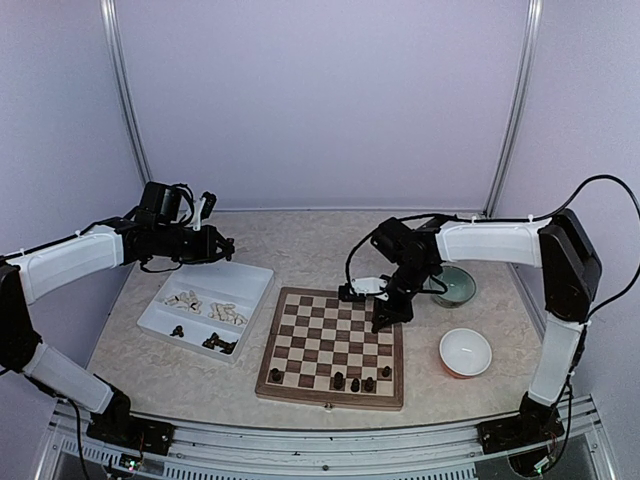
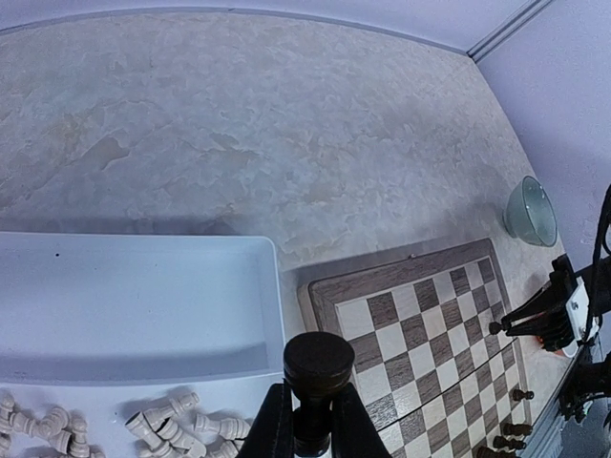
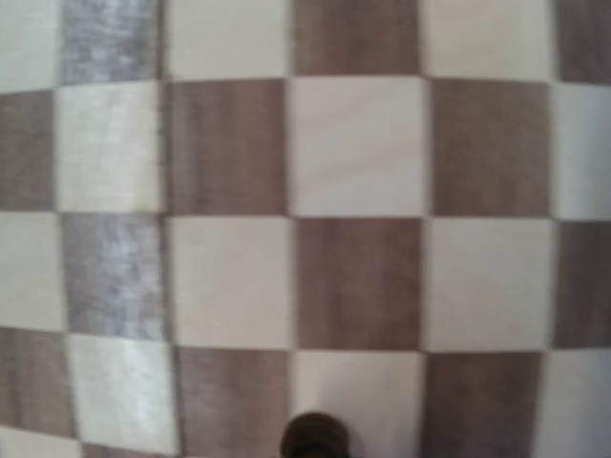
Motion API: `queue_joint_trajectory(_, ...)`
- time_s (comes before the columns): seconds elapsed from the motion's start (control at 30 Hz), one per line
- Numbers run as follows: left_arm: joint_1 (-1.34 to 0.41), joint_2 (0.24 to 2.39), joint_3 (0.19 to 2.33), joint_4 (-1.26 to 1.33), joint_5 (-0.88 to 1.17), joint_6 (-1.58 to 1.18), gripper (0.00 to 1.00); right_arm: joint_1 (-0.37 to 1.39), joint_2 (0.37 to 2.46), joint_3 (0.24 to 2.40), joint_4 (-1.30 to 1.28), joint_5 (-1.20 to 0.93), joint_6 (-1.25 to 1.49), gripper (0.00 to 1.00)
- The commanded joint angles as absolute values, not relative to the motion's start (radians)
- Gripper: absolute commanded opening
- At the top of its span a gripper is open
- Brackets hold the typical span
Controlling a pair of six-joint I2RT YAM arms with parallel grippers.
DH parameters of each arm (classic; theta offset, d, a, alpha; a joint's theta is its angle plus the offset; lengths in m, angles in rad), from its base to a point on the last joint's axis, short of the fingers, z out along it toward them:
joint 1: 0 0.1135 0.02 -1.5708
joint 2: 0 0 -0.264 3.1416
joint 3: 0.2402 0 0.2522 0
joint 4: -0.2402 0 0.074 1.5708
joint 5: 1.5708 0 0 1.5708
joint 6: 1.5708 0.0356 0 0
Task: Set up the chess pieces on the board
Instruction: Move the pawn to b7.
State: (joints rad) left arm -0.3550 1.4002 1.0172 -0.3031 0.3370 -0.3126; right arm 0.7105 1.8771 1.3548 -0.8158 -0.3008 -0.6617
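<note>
Right fingers [image 1: 385, 320] pinch dark piece [image 2: 495, 327] at board's [image 1: 310, 345] right edge, white bowl [image 1: 465, 352] near

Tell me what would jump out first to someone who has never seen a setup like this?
The checkered wooden chessboard stands out in the middle of the table, with a few dark pieces along its near edge. On the left, the left gripper pinches a dark chess piece above the white tray of loose chessmen, while the right gripper reaches down over the board's far right squares.
</note>
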Motion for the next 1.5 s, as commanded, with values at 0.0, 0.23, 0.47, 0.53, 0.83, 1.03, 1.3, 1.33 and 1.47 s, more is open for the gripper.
queue_joint_trajectory(0.0,-0.352,1.411,1.019,-0.289,0.352,-0.305,0.12,0.777,1.825,1.31,-0.831,-0.294,-0.676,0.12)
queue_joint_trajectory(0.23,-0.352,1.414,1.019,-0.292,0.348,-0.305,0.12,0.831,1.795,1.288,-0.874,-0.327,-0.702,0.11)
queue_joint_trajectory(0.47,-0.353,1.415,1.019,-0.291,0.349,-0.306,0.13,0.867,1.799,1.268,-0.912,-0.352,-0.723,0.11)
queue_joint_trajectory(0.53,-0.351,1.416,1.02,-0.292,0.351,-0.307,0.13,0.874,1.802,1.269,-0.927,-0.367,-0.728,0.11)
queue_joint_trajectory(0.83,-0.352,1.417,1.02,-0.293,0.349,-0.305,0.13,0.909,1.817,1.272,-0.954,-0.411,-0.737,0.12)
queue_joint_trajectory(1.03,-0.351,1.417,1.02,-0.295,0.348,-0.304,0.12,0.925,1.83,1.281,-0.952,-0.405,-0.733,0.11)
queue_joint_trajectory(1.3,-0.352,1.422,1.022,-0.298,0.352,-0.304,0.12,0.929,1.838,1.283,-0.928,-0.38,-0.72,0.12)
queue_joint_trajectory(1.33,-0.352,1.422,1.022,-0.298,0.352,-0.304,0.13,0.931,1.838,1.281,-0.924,-0.377,-0.72,0.15)
queue_joint_trajectory(1.47,-0.352,1.423,1.022,-0.298,0.354,-0.304,0.13,0.933,1.833,1.29,-0.926,-0.389,-0.719,0.28)
